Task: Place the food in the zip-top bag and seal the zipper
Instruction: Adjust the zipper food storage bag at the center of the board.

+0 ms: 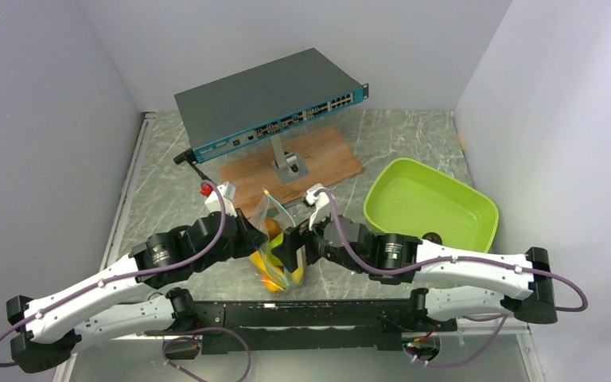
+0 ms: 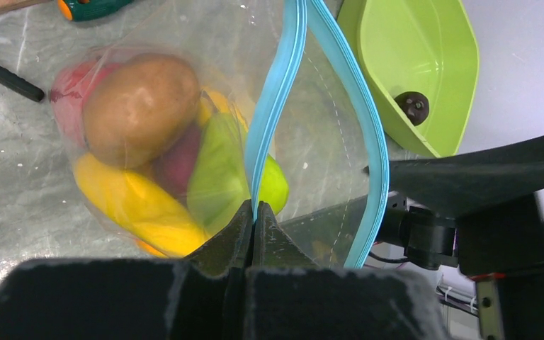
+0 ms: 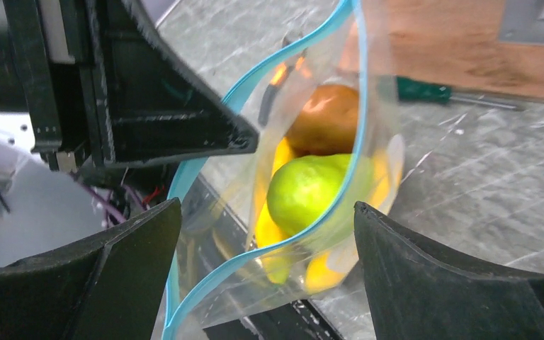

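The zip-top bag (image 1: 277,243) hangs between my two grippers, crinkly and clear. Inside it the food shows: a brown round fruit (image 2: 140,106), a green pear (image 2: 219,170), a yellow banana (image 2: 134,202), a purple eggplant (image 2: 178,159) and a reddish piece (image 2: 67,81). The two halves of the zipper (image 2: 276,92) bow apart, so the mouth stands open. My left gripper (image 2: 254,211) is shut on one teal strip. My right gripper (image 3: 268,205) is open, its fingers straddling the other strip (image 3: 294,237) without touching it; the pear (image 3: 312,191) shows behind.
A lime-green tray (image 1: 437,199) sits at the right with one small dark piece (image 1: 432,237) in it. Behind the bag a network switch (image 1: 270,103) stands on a wooden board (image 1: 330,155). A green-handled screwdriver (image 3: 425,91) lies near the board. Walls close in both sides.
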Available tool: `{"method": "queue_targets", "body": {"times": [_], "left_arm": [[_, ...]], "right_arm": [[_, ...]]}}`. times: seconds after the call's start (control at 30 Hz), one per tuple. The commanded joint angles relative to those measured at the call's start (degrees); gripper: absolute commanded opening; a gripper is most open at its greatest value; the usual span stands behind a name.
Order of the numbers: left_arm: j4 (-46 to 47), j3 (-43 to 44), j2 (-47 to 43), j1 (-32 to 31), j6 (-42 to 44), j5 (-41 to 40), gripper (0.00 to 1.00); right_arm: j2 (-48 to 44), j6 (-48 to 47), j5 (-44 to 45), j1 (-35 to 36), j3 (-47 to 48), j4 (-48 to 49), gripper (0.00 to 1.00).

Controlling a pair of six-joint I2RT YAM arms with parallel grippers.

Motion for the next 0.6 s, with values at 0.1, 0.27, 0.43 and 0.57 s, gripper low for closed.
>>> {"method": "queue_targets", "body": {"times": [0.1, 0.27, 0.43, 0.57], "left_arm": [[3.5, 2.7, 1.7, -0.2, 0.5, -0.6, 0.00], [3.8, 3.1, 2.2, -0.2, -0.1, -0.8, 0.00], [3.7, 3.1, 1.9, -0.2, -1.7, -1.9, 0.00], [3.9, 2.7, 1.2, -0.1, -2.7, -2.8, 0.00]], "right_arm": [[2.3, -6.6, -6.8, 4.0, 0.0, 3.6, 0.98], [4.7, -10.8, 1.0, 8.4, 1.6, 1.6, 1.00], [11.1, -9.2, 20.6, 15.0, 6.3, -3.3, 0.97], [16.4, -5.4, 32.7, 17.6, 10.2, -8.5, 0.85]]}}
